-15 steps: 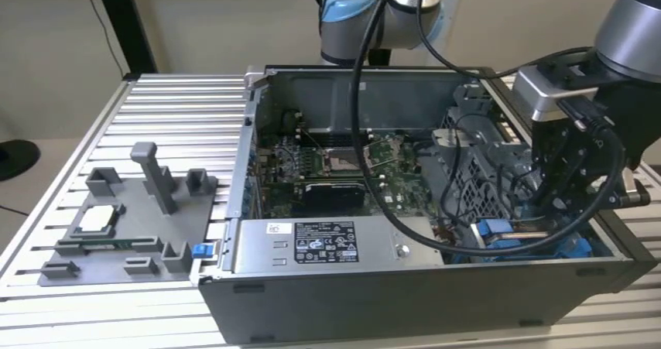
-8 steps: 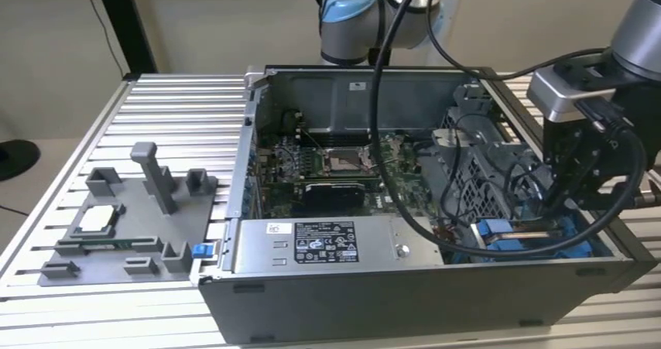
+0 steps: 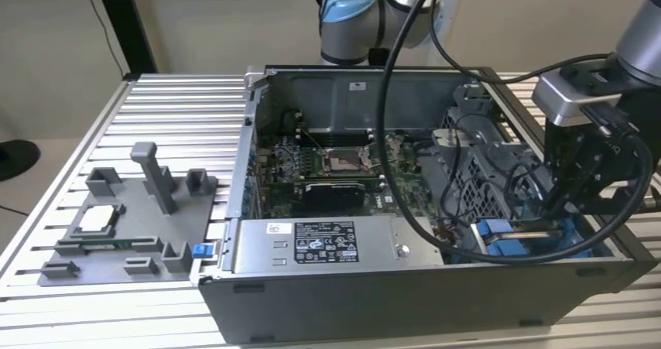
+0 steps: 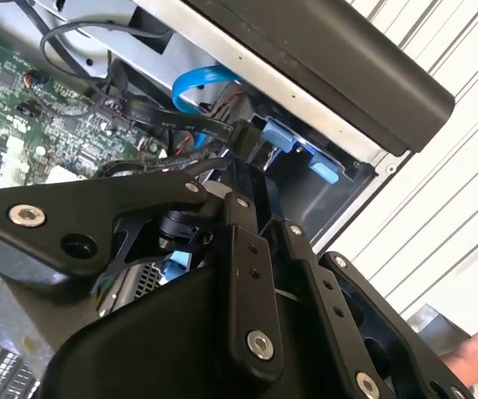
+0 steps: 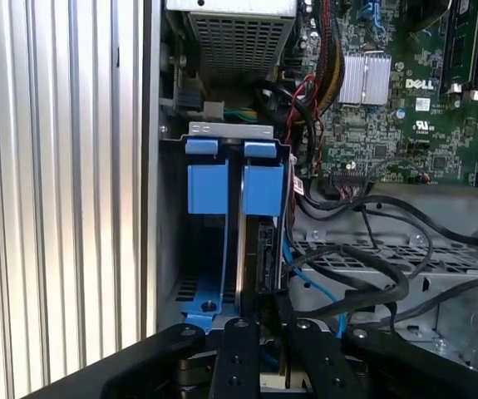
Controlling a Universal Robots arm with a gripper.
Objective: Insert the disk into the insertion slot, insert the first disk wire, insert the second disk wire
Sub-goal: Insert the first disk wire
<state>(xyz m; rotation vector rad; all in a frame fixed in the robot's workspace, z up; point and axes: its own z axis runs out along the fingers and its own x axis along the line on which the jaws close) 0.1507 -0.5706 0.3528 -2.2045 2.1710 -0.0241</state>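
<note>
Shows gripper [image 5: 270, 306] narrowed to a thin gap, seemingly pinching black connector of a disk wire beside disk, which stands on edge inside insertion slot [image 5: 230, 130] at case corner; prob. stiff, dense, shock-sensitive, so best held firmly by blue carrier frame [image 5: 263, 189].

Exterior view: gripper [image 3: 558, 206] blocks only a small part of insertion slot [image 3: 498, 230]; second wrist view: pinkish blur [image 4: 475, 362] well apart from slot, edge-cropped.

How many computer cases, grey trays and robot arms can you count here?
computer case: 1
grey tray: 1
robot arm: 1
Total: 3
</note>
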